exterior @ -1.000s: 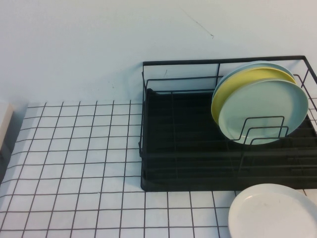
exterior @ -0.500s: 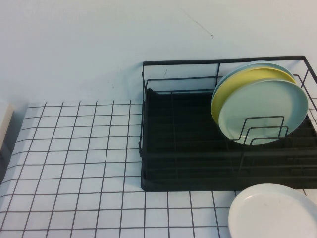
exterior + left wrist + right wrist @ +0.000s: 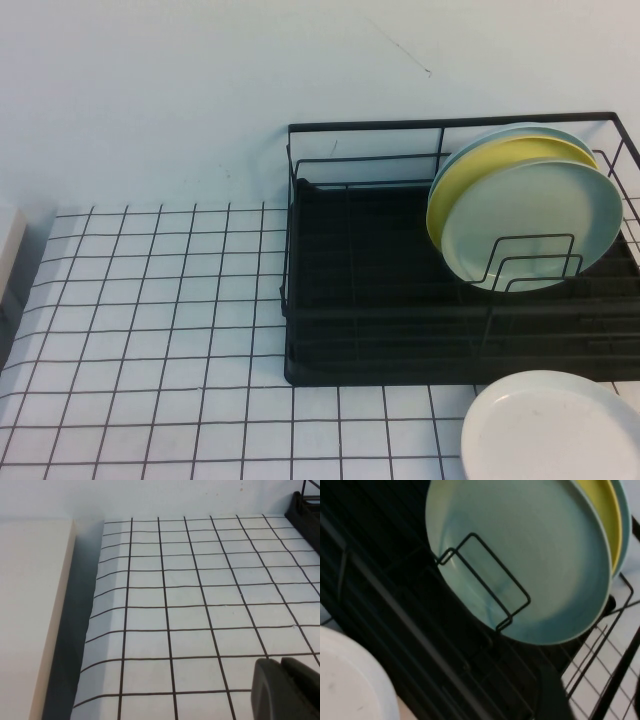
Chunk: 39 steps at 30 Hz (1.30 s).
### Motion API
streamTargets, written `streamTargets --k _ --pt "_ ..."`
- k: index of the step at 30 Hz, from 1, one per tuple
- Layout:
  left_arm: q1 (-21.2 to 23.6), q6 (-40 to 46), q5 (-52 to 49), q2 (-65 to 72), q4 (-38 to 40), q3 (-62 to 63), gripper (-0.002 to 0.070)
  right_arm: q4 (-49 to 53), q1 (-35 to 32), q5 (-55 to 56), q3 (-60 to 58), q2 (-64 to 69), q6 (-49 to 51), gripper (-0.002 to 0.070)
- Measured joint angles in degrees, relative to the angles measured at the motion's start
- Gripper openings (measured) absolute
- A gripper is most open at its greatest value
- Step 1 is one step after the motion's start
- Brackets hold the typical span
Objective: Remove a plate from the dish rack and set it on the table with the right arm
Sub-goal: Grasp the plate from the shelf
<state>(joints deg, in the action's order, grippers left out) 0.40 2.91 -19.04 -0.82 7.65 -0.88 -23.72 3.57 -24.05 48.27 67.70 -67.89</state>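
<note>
Rack (image 3: 360, 300) holds three plates at its right end, mint plate (image 3: 530, 225) frontmost, one white plate (image 3: 550, 430) before the rack; my right fingers (image 3: 552, 697) face them, spread I cannot tell, my left fingers (image 3: 287, 690) pressed together over open worktop (image 3: 150, 320) left of the rack.

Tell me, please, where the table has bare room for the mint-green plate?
The table lies bare left of the dish rack. Right front is crowded by a white plate. The plate stands in the rack; left gripper hovers over the grid; right gripper unseen.

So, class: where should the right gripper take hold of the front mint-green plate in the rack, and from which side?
Probably the mint-green plate by its bare upper rim, coming from above: it stands on edge in the dish rack, wire loops cross its lower half, and the yellow plate sits close behind.
</note>
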Motion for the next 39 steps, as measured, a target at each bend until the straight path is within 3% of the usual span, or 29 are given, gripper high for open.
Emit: streamTargets --k 3,6,13,24,26,29,32,34,39 --pt "0.00 0.00 0.00 0.00 0.00 0.00 -0.0004 -1.60 1.46 2.56 2.32 5.13 -4.88 0.0424" --pt "0.00 0.00 0.00 0.00 0.00 0.00 -0.0004 -1.96 1.71 4.36 4.91 9.39 -8.10 0.0466" --pt "0.00 0.00 0.00 0.00 0.00 0.00 -0.0004 -2.21 1.80 6.45 10.61 18.77 -11.60 0.0480" --pt "0.00 0.00 0.00 0.00 0.00 0.00 -0.0004 -2.47 1.83 12.19 15.93 29.11 -12.08 0.0433" --pt "0.00 0.00 0.00 0.00 0.00 0.00 -0.0004 -2.47 1.83 12.45 16.89 30.30 -12.08 0.0412" --pt "0.00 0.00 0.00 0.00 0.00 0.00 -0.0004 -2.49 1.83 12.79 17.62 31.30 -12.08 0.0318" --pt "0.00 0.00 0.00 0.00 0.00 0.00 -0.0004 -2.59 1.83 13.03 17.99 31.30 -12.08 0.0131" --pt "0.00 0.00 0.00 0.00 0.00 0.00 -0.0004 -2.59 1.83 13.17 17.99 31.30 -12.08 0.0055" --pt "0.00 0.00 0.00 0.00 0.00 0.00 -0.0004 -2.95 1.83 12.27 18.09 31.06 -12.08 0.0033"
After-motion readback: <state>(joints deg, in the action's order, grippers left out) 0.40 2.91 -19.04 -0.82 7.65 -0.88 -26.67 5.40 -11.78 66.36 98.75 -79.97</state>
